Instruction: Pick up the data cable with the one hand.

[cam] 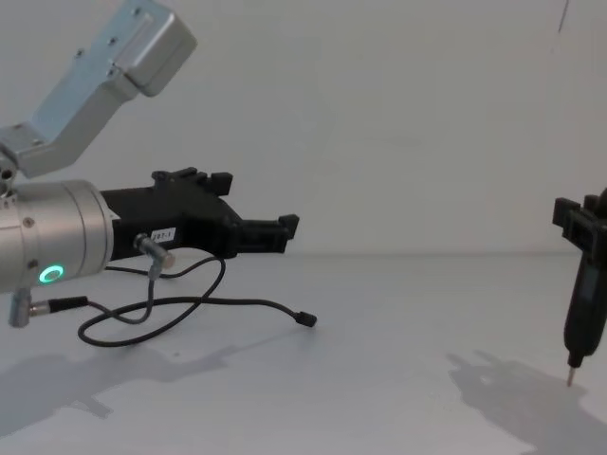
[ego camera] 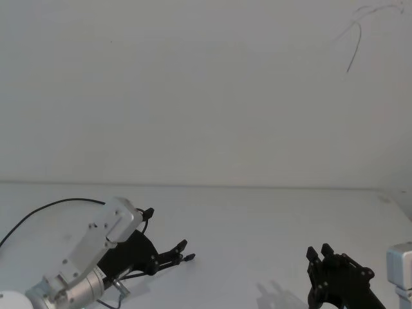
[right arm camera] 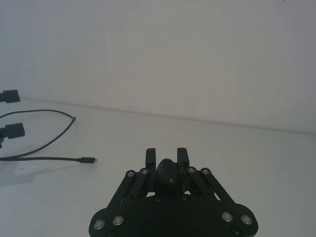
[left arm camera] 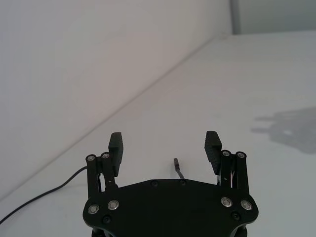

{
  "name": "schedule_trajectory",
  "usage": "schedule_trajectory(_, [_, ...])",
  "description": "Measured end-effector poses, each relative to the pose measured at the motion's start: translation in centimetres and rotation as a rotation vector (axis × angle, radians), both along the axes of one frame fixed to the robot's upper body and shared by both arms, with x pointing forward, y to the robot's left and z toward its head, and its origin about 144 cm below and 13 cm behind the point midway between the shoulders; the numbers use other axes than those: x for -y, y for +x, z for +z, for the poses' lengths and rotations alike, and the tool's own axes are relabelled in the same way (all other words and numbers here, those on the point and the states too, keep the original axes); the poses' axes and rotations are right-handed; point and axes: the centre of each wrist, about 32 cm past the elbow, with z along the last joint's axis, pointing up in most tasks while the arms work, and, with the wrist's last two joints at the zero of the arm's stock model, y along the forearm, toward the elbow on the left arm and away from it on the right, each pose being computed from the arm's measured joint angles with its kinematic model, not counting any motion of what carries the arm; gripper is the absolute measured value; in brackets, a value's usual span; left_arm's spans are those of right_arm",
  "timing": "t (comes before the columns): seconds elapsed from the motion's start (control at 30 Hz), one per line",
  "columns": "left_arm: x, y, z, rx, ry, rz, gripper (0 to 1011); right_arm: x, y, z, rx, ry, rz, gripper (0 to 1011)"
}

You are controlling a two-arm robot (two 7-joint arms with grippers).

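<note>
Here, data cable [cam: 304, 319] — under left hand [left arm camera: 165, 143], ungrasped.

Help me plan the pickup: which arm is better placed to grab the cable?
Left. The left gripper hangs open just above the cable, whose plug shows between its fingers. The right gripper sits far off to the right, shut on a pen-like tool.

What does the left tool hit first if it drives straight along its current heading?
Likely nothing nearby. The left tool, open, points roughly level above the table; the data cable lies below that line, so it should pass over. Depth is unclear; farther on, bare table or the wall.
</note>
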Motion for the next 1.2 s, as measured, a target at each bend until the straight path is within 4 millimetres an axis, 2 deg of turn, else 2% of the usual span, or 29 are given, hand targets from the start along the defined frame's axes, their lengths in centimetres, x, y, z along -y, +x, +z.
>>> schedule_trajectory(0.6, [-3.5,4.6,1.6,-0.081,0.243,-0.186,1001,0.0,0.0,0.0,0.000,0.000,0.000,251])
schedule_trajectory(1.07, [-5.5,6.4,2.0,-0.173,0.344,-0.267,1001,0.0,0.0,0.0,0.000,0.000,0.000,251])
schedule_trajectory(1.2, [-5.7,6.6,2.0,-0.199,0.352,-0.285,917,0.0,0.0,0.0,0.000,0.000,0.000,251])
